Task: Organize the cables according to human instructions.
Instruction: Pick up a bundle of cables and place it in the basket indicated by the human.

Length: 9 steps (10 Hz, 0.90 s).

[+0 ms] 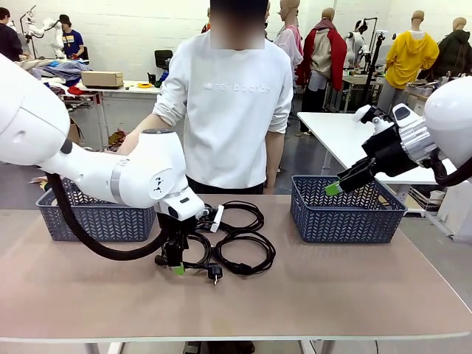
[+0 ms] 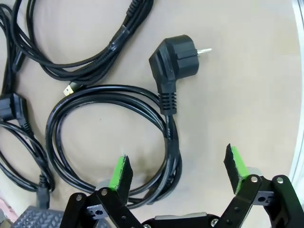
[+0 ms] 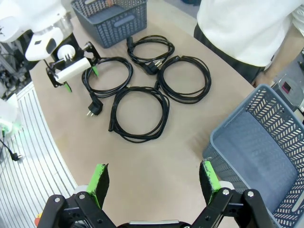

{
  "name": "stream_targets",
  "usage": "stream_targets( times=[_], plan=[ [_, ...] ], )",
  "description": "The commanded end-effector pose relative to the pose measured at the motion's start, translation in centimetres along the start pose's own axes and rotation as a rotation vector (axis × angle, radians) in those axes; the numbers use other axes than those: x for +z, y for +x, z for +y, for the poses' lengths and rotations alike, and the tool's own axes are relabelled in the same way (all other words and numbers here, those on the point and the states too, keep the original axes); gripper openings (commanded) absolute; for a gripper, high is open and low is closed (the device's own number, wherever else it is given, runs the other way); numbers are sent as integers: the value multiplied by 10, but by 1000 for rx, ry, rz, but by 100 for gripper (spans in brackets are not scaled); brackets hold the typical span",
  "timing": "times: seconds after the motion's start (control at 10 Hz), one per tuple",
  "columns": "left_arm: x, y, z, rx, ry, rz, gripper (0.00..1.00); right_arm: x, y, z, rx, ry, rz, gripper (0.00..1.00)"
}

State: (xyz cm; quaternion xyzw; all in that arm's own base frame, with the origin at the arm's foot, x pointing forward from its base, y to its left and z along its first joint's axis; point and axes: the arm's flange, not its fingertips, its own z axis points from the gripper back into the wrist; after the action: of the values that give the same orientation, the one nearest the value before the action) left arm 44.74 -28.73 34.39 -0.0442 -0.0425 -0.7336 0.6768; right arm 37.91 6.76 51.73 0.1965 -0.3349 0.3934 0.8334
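I had the left gripper (image 1: 178, 268) spread wide, straddling a strand of the nearest cable (image 2: 114, 142). All four cables (image 3: 142, 90) lay on the table (image 1: 332, 287), both baskets (image 1: 346, 210) unfilled. Right gripper (image 3: 154, 183) hung wide, holding nothing. Sorting hadn't begun.

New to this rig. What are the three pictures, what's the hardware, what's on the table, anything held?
Two white robot arms with black, green-padded two-finger grippers work at a beige table, facing a person in a white sweatshirt.

The front view looks across the table. The other two come from cameras on each wrist, looking along that gripper's fingers.

Four coiled thin black cables lie mid-table between two blue-grey plastic lattice baskets.

The left gripper is open, lowered over one cable's loop beside its round black plug. The right gripper is open. Nothing is held.
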Motion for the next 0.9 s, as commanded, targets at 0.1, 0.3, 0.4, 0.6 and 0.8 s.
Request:
stream_targets(
  times=[0.1,0.3,0.4,0.6,0.8],
  plan=[
    [-8,5,11,-7,-3,24,100,-1,1,-2,7,15,-19,100],
    [-15,4,10,-16,-27,48,100,-1,1,-2,7,15,-19,100],
    [-18,2,11,-10,-24,63,100,-1,1,-2,7,15,-19,100],
    [-21,1,13,-4,-17,62,100,-1,1,-2,7,15,-19,100],
    [-22,1,15,12,-19,60,80,-1,1,-2,7,15,-19,100]
  ],
)
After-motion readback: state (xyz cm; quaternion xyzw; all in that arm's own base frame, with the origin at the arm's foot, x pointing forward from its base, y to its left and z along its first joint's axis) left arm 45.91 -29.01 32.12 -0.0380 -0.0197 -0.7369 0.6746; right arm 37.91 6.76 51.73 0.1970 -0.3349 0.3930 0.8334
